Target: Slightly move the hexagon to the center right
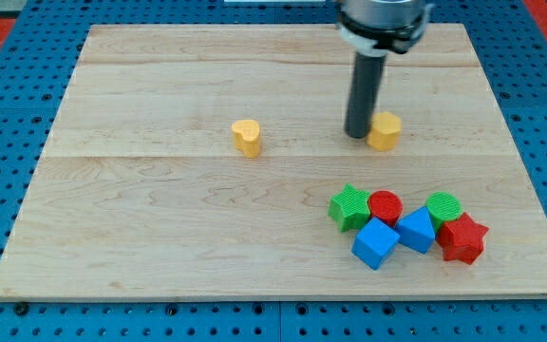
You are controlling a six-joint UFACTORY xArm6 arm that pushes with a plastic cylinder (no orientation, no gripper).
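The yellow hexagon (386,130) sits on the wooden board (160,237), right of centre in the upper half of the view. My tip (358,134) rests on the board right against the hexagon's left side, touching or nearly touching it. The dark rod rises from the tip to the top of the view.
A yellow heart (247,137) lies left of my tip near the board's middle. At the lower right is a tight cluster: a green star (349,206), a red cylinder (385,205), a blue cube, a blue triangle, a green cylinder (443,207), a red star (462,237).
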